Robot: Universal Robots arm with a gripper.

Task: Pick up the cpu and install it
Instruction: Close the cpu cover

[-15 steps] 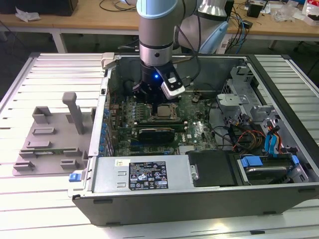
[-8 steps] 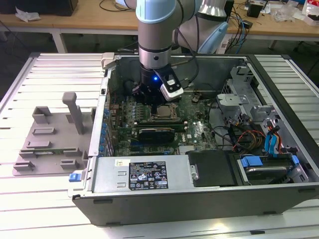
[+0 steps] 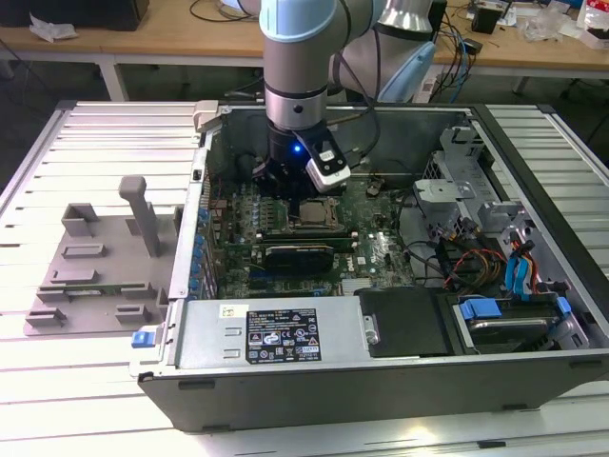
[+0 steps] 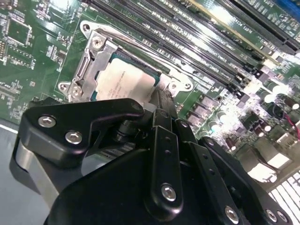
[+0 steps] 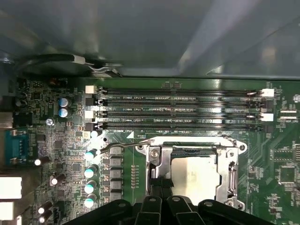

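The cpu (image 4: 124, 82) is a flat silver-grey square lying level inside the metal-framed socket (image 4: 96, 51) on the green motherboard. It appears in the first wrist view too, as the cpu (image 5: 194, 176) within the socket frame (image 5: 157, 159). My gripper (image 4: 161, 96) hangs just above the socket, its tips over the frame at one edge of the chip, with the black linkages drawn together and nothing held. In the exterior view the gripper (image 3: 303, 195) reaches down into the open computer case above the cpu (image 3: 314, 211).
Long memory slots (image 5: 178, 110) run beside the socket, with capacitors (image 5: 91, 171) on another side. The socket's thin wire lever (image 5: 117, 146) lies along the board. The case holds a power supply (image 3: 285, 333), drive cages (image 3: 466, 181) and cables. A grey fixture (image 3: 95, 267) sits on the exterior view's left.
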